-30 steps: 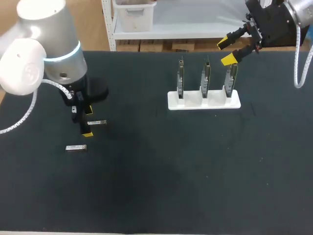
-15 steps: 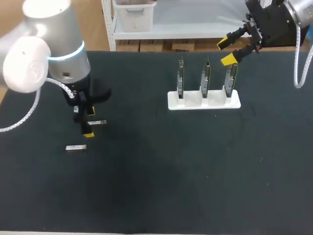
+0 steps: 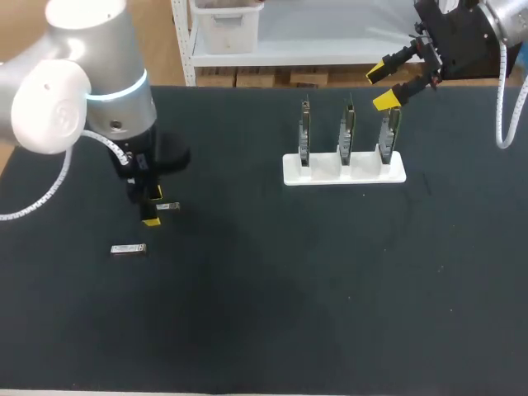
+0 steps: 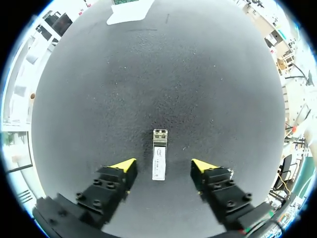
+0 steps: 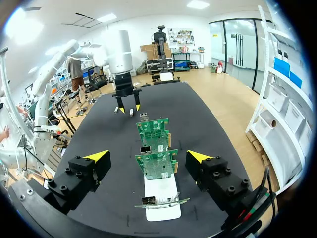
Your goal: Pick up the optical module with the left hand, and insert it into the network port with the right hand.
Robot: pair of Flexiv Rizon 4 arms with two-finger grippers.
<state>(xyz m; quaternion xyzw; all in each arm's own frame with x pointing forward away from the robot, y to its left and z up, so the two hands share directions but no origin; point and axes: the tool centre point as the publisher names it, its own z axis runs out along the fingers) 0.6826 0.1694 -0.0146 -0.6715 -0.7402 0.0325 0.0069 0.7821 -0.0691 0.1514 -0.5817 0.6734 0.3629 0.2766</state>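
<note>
Our left tool [image 4: 162,165], apart, straddles the unlifted optical module [image 4: 159,158]. Our right tool [image 3: 381,87], apart, hangs at the bench's [image 3: 330,289] two o'clock.

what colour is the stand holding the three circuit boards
The stand is white, shown best in the head view.

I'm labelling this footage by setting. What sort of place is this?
Probably a robotics test bench for electronics assembly: a dark table carries a white rack of upright circuit boards, and small optical modules lie loose.
</note>
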